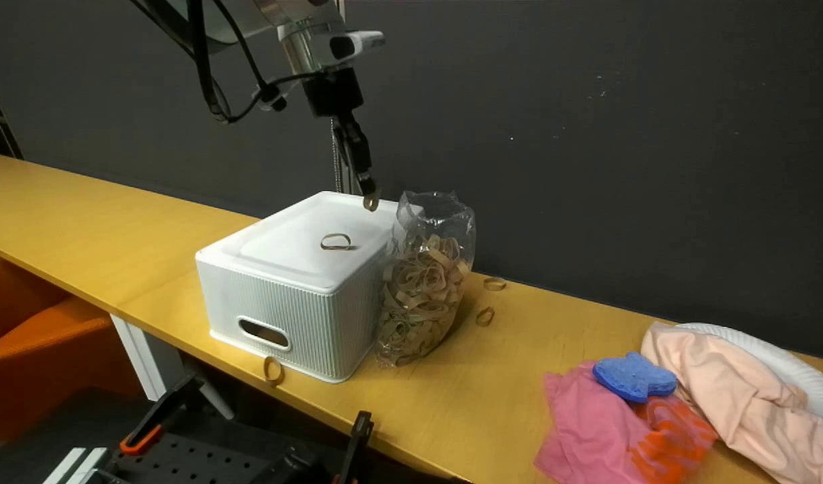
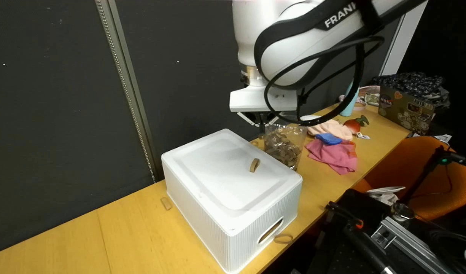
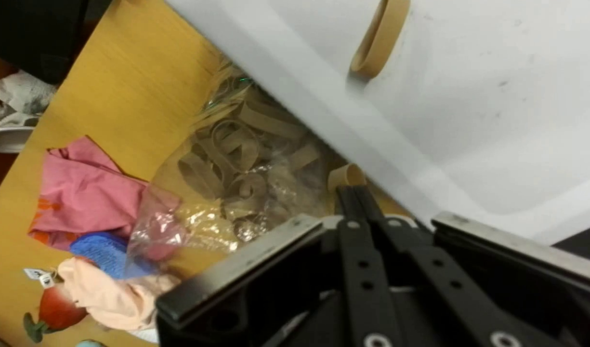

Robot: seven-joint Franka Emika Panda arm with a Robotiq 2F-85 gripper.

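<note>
In both exterior views we see a white box on the surface, with a loose band on top. Next comes the pincer, pinching a tan band tight, up high near the box's edge. Then we see a clear bag of bands beside the box, and a pink cloth under a blue thing.

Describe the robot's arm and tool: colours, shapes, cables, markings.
The arm has smooth, rounded white casings; white letters starting "FRAN" stand on a black band. Black cables loop outside it. The tool is mostly black, with slim, straight fingers dotted with holes and pale screws, and silvery bars on either side.
</note>
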